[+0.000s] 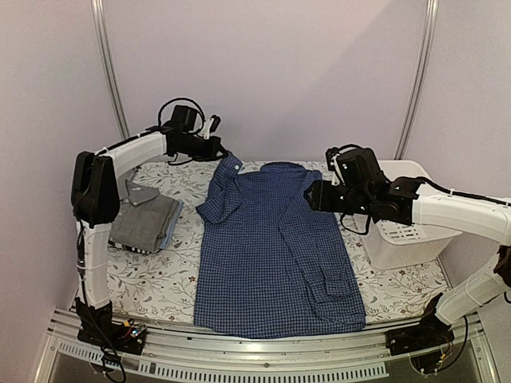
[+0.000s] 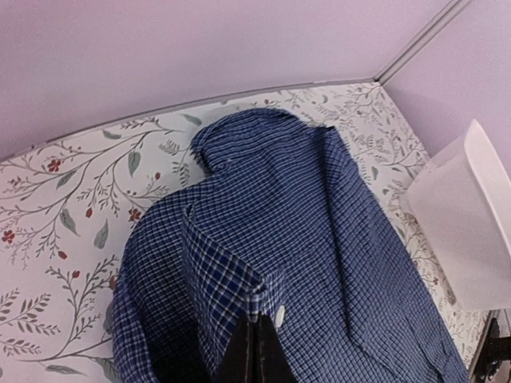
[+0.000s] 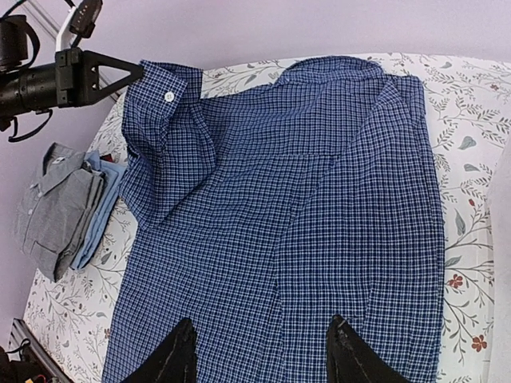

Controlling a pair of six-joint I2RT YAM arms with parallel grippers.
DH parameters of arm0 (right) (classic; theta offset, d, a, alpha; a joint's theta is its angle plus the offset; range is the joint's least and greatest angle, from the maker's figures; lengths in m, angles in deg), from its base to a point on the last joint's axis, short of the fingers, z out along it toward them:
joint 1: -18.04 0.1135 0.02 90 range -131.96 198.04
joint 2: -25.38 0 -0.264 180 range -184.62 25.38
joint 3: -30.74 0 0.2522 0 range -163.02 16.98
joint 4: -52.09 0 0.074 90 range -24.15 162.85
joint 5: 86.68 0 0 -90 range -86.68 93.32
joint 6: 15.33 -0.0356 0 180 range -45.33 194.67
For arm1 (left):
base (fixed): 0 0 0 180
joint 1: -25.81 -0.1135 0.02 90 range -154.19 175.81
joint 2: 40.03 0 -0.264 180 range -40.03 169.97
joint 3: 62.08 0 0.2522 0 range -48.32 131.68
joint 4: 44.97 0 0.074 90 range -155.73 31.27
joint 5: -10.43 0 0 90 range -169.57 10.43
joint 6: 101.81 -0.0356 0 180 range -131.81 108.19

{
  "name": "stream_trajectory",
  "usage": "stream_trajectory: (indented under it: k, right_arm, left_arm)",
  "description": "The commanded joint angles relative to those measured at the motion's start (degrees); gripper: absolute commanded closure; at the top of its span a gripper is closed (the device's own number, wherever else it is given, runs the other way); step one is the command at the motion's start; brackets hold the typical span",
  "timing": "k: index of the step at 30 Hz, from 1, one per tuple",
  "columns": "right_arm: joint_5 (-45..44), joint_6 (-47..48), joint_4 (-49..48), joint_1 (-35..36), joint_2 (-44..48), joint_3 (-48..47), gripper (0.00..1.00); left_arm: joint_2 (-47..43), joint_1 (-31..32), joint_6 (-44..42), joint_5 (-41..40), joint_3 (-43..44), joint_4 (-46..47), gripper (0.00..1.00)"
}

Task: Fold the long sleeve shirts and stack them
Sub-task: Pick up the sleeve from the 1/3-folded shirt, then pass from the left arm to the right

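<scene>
The dark blue fine-check shirt (image 1: 271, 247) lies face down and spread on the flowered table, collar at the far edge. Its right sleeve is folded down over the body. My left gripper (image 1: 222, 152) is shut on the cuff of the left sleeve (image 2: 275, 299) and holds it raised at the far left; a white button shows beside the shut fingertips (image 2: 259, 323). My right gripper (image 1: 310, 195) hovers over the shirt's upper right part. It is open and empty, its fingers (image 3: 180, 343) spread above the cloth (image 3: 303, 207).
A folded stack with a grey shirt (image 1: 144, 219) on top and a light blue one beneath lies at the table's left, also in the right wrist view (image 3: 60, 207). A white plastic basket (image 1: 407, 239) stands at the right edge. The wall is close behind.
</scene>
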Motion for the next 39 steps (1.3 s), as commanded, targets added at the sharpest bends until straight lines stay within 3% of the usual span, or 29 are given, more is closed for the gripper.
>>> stream_trajectory:
  k: [1, 12, 19, 24, 31, 39]
  right_arm:
    - [2.05, 4.93, -4.83, 0.39, 2.99, -0.48, 0.46]
    - [9.97, 11.11, -12.71, 1.22, 5.02, 0.55, 0.44]
    - [11.44, 11.64, -13.59, 2.57, 0.68, -1.08, 0.42]
    - [11.91, 8.75, -14.04, 2.83, -0.63, 0.77, 0.42]
    - [9.14, 5.9, -11.74, 5.74, -2.34, 2.59, 0.42]
    - [8.87, -1.34, -9.93, 9.5, -7.57, 3.86, 0.42]
  left_arm:
    - [-9.87, 2.37, -2.55, 7.27, -5.47, 4.74, 1.0]
    - [-22.86, 6.27, 0.97, 17.34, -25.02, 12.73, 1.0]
    - [-26.6, 9.98, 3.58, 17.21, -33.28, 16.46, 1.0]
    - [-31.13, 15.73, 6.34, 13.35, -43.16, 22.03, 1.0]
    - [-39.03, 21.56, 12.05, 1.65, -58.59, 29.59, 1.0]
    - [-42.93, 24.31, 15.15, -4.23, -69.52, 29.59, 1.0]
